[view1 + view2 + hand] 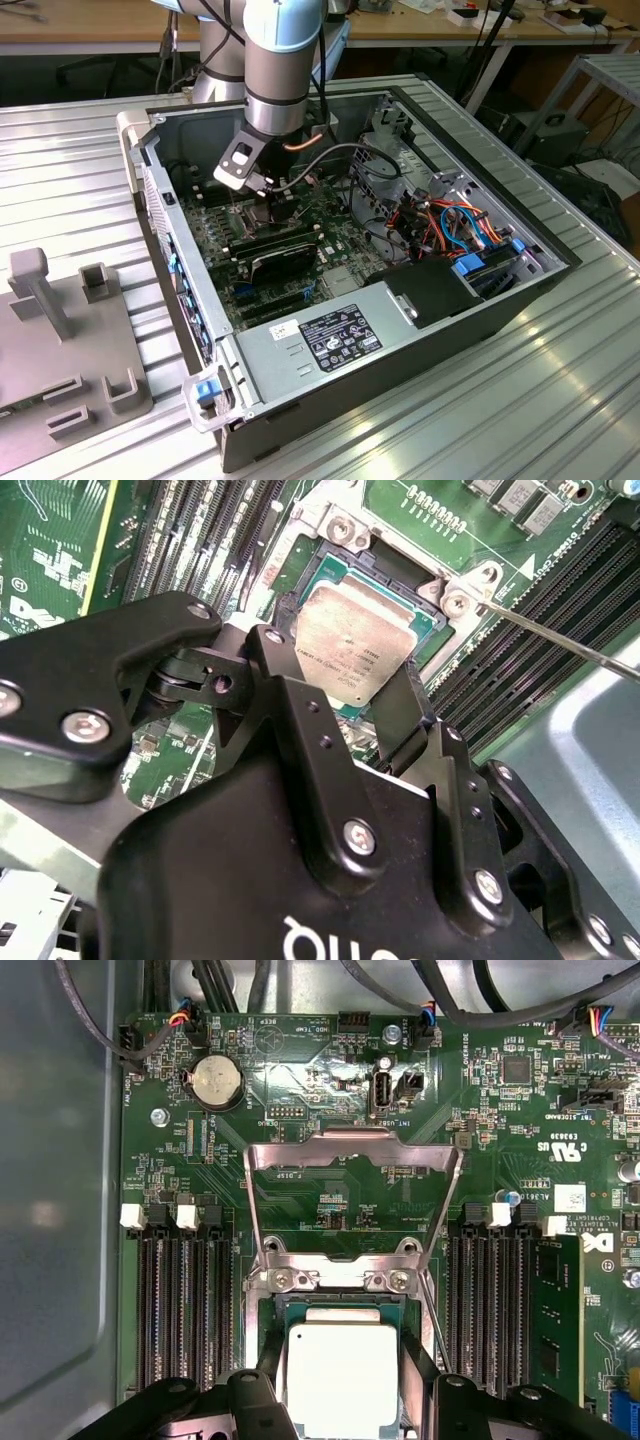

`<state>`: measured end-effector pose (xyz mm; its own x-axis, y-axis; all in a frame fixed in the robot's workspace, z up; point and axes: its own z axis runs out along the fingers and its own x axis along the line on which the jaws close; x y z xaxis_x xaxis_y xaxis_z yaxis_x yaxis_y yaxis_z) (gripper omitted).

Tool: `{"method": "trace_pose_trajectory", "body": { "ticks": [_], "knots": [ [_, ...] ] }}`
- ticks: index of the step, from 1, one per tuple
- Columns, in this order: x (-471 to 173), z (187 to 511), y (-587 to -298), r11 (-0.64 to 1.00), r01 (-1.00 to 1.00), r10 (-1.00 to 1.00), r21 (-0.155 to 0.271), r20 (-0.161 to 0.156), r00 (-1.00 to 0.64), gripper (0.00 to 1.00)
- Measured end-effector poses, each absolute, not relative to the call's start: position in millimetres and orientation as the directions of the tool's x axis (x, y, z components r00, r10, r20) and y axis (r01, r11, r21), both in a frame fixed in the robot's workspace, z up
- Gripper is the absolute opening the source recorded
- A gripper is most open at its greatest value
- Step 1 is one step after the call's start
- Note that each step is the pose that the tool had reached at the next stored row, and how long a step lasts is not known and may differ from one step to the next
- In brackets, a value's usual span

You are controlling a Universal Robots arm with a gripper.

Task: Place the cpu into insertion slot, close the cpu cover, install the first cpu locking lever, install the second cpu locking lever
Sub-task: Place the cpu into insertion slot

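My gripper [338, 685] is down inside the open computer case [190, 300], over the motherboard. Its black fingers [415, 1365] sit against two opposite edges of the cpu [342, 1375], shut on it. The cpu [355, 645], silver face up, is in or just above the insertion slot [405, 580]; I cannot tell whether it is seated. The cpu cover [350, 1150] stands swung open at the slot's hinged edge. A thin wire locking lever [560, 645] stands raised beside the slot, and another lever [436, 1325] runs along the cover's side.
Long black memory slots [180, 1300] flank the socket on both sides, one with a green memory stick [556, 1310]. A black expansion card [285, 262], a power supply [340, 335] and cable bundles [450, 225] fill the case. A grey fixture [60, 330] sits on the table at the exterior view's left.
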<state>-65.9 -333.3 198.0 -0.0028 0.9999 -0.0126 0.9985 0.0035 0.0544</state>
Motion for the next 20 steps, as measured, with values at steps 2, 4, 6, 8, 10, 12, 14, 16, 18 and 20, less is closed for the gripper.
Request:
{"method": "trace_pose_trajectory", "body": {
  "ticks": [2, 4, 6, 8, 10, 12, 14, 16, 18, 20],
  "knots": [
    [-65.9, 198.0, -333.3, 0.003, 0.999, 1.0, 0.054, -0.013, -0.003, 0.55],
    [-66.0, 197.6, -333.3, 0.003, 0.999, 1.0, 0.054, -0.013, -0.003, 0.55],
    [-66.0, 197.0, -333.4, 0.003, 0.999, 1.0, 0.054, -0.013, -0.003, 0.55],
    [-66.0, 196.3, -333.4, 0.003, 0.999, 1.0, 0.054, -0.013, -0.003, 0.55],
    [-66.0, 195.7, -333.5, 0.003, 0.999, 1.0, 0.054, -0.013, -0.003, 0.55],
    [-65.7, 195.3, -333.4, 0.003, 0.999, 1.0, 0.054, -0.013, -0.003, 0.55],
    [-65.5, 195.1, -333.4, 0.005, 0.999, 1.0, 0.054, -0.013, -0.004, 0.55],
    [-65.5, 195.1, -333.4, 0.005, 0.999, 1.0, 0.054, -0.013, -0.005, 0.55],
    [-65.5, 195.2, -333.4, 0.005, 0.999, 1.0, 0.054, -0.013, -0.005, 0.55],
    [-65.5, 195.2, -333.4, 0.006, 0.999, 1.0, 0.054, -0.013, -0.006, 0.55]
  ]
}}
